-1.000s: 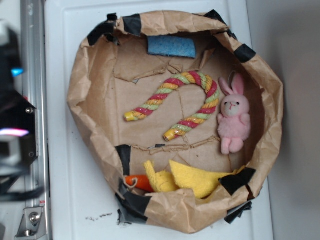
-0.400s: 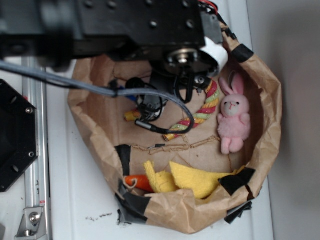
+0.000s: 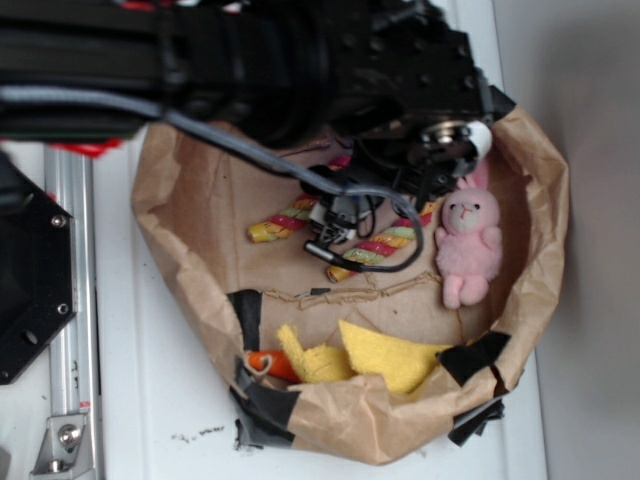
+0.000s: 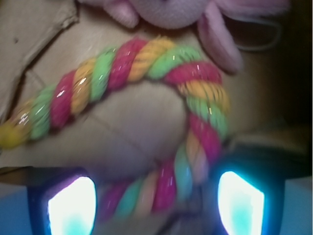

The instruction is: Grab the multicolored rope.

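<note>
In the wrist view our gripper (image 4: 155, 205) sits at the bottom of the frame with its two fingers (image 4: 72, 205) showing as bright blue-white pads at lower left and lower right, spread wide apart; nothing is clamped between them, though one leg of the multicolored rope (image 4: 161, 63) runs down into the gap, so we judge the jaws to be open and lined up around that leg. The rope arches across the middle of that view, red, yellow and green twists, its bend toward the upper right and one end trailing off at the left edge. Just above the arch, at the top of the frame, we see the pink bunny (image 4: 171, 12), close to the rope and possibly touching it; the blur keeps us from saying which. In the exterior view the arm fills the upper part of the frame and hides the gripper itself, so only the two lower ends of the rope (image 3: 285, 222) show beneath it, lying on the floor of the brown paper basket (image 3: 180, 250), with the bunny (image 3: 468, 245) just to the right. At the lower edge of the basket lie the yellow cloth (image 3: 385, 358) and the orange carrot toy (image 3: 268, 362), well apart from the rope. As we read it, the approach is done and the rope lies flat, not yet grasped; closing and lifting remain.
</note>
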Controlling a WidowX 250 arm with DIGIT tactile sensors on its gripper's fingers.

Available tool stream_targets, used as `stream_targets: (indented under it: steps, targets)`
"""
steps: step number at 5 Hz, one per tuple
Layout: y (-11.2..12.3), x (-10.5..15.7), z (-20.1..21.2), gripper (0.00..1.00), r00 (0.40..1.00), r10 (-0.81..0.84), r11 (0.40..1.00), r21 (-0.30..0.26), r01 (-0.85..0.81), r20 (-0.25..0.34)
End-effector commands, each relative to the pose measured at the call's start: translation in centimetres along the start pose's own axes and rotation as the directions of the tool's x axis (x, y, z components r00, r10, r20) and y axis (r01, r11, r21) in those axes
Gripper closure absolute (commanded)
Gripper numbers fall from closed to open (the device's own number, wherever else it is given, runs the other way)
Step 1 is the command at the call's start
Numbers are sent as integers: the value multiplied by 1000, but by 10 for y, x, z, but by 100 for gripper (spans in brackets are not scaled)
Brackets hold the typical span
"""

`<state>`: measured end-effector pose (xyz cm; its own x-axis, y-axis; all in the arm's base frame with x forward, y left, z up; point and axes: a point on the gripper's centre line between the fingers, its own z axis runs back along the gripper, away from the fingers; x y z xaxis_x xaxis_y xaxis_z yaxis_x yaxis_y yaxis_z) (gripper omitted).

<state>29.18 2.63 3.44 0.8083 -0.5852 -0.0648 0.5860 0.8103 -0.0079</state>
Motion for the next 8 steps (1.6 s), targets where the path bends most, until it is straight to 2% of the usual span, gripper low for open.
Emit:
stream_targets:
  steps: [1, 2, 4, 5, 6, 7, 8]
  targets:
    - [19, 33, -6, 0, 999, 2, 1000, 22, -3, 32]
    - [15, 33, -10, 100, 997, 69, 997, 31, -70, 16]
    - [-2, 22, 5, 100, 997, 12, 996, 87, -5, -80]
    - [-29, 12, 53, 100, 999, 50, 992, 118, -49, -13]
    - [-49, 1, 102, 100, 971, 205, 970, 104, -218, 122]
    - [-48, -10, 146, 100, 932, 314, 941, 67, -330, 180]
    - [-47, -17, 156, 100, 890, 418, 899, 56, -433, 182]
